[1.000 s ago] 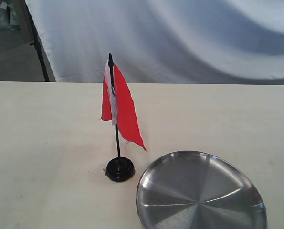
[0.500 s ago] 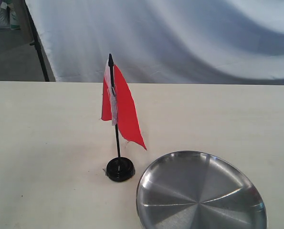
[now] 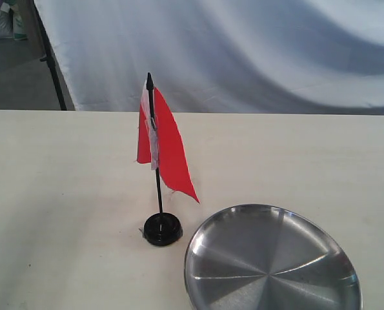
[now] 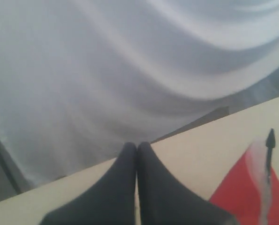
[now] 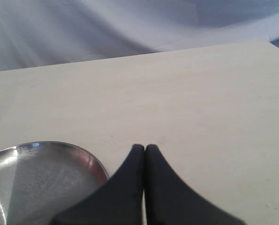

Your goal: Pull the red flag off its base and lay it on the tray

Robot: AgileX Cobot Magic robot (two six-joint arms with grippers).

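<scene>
From the exterior view, the red flag [image 3: 161, 143] stands upright with its stick [image 3: 157, 184] seated in the base [image 3: 162, 228]. It is left of the middle of the table [image 3: 62, 194] and closer to the near edge than the far one. The tray [image 3: 272, 261] lies just beside the base on its right, at the near edge, with nothing in it. Neither arm shows here, and a white sheet [image 3: 256, 51] hangs behind the far edge.

In the left wrist view, the left gripper [image 4: 137, 146] has its two dark fingers pressed together with nothing between them. It is held above the table, apart from the flag. The red cloth [image 4: 242, 192] and the pointed tip of the stick show off to one side.

In the right wrist view, the right gripper [image 5: 145, 147] is likewise closed and empty. It hovers over bare table just beside the rim of the tray [image 5: 36, 173].

The flag looks very light, with limp cloth that would crumple or slip if pinched. The thin stick looks stiff and a little slick. I would take hold of the bare stick between the cloth and the base, and pull straight up along it. The small base may well lift with it unless the other arm pins it down. Laid down, the stick could roll on that shiny steel.
</scene>
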